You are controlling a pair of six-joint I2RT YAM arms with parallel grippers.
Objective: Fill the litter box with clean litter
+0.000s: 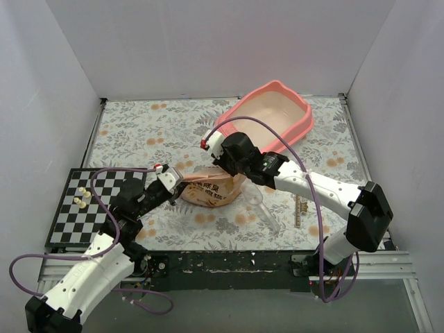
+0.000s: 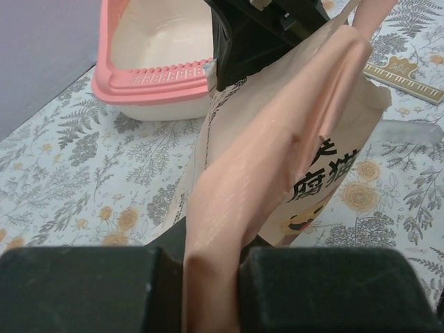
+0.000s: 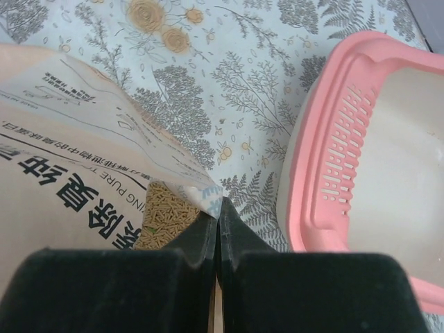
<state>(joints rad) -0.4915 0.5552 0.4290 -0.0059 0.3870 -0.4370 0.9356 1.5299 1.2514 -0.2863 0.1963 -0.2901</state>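
Observation:
The pink litter box (image 1: pixel 276 85) stands at the back right, its cream inside bare. An orange-peach printed bag (image 1: pixel 208 193) lies mid-table between both grippers. My left gripper (image 1: pixel 173 182) is shut on a fold of the bag (image 2: pixel 298 125), shown pinched between its pads (image 2: pixel 211 267). My right gripper (image 1: pixel 225 163) is shut on the bag's torn top edge (image 3: pixel 216 208). Tan litter pellets (image 3: pixel 163 218) show on the bag's printed front. The litter box rim (image 3: pixel 333 159) is just right of the right gripper, and it also shows in the left wrist view (image 2: pixel 149 80).
A clear plastic scoop (image 1: pixel 260 205) lies right of the bag. A checkerboard (image 1: pixel 104 208) with small pale pieces sits at the left. A thin patterned strip (image 1: pixel 300 208) lies to the right. White walls enclose the flowered mat.

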